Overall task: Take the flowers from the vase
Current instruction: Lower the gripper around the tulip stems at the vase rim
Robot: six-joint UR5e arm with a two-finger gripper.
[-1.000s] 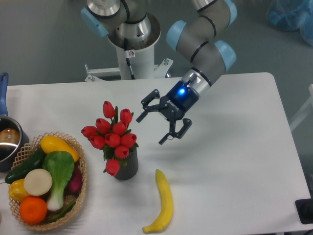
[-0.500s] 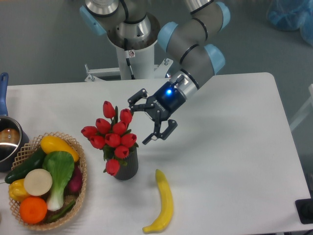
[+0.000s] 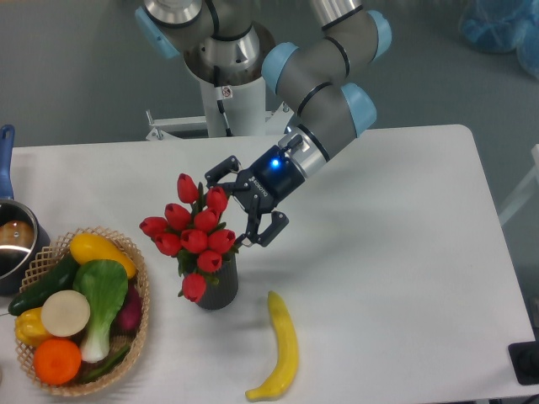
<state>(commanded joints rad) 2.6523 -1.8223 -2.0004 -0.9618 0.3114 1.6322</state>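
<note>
End effector (image 3: 233, 202) is seen spread wide and empty at the right edge of the flowers (image 3: 194, 231), which stand in the vase (image 3: 218, 286) on the table (image 3: 387, 252) — closing on outer buds alone could tip the vase.

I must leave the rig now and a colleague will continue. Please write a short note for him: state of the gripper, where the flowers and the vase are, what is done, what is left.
Gripper: open, jaws spread at the right edge of the flowers, holding nothing; whether a finger touches a bud cannot be told.
Flowers: standing in the vase, near the table's middle, between the wicker basket and the banana.
Done: the approach to the bunch only.
Left: place the fingers around the bunch, close, lift it out of the vase. The vase is small and may rise with the stems, so lift slowly.
</note>
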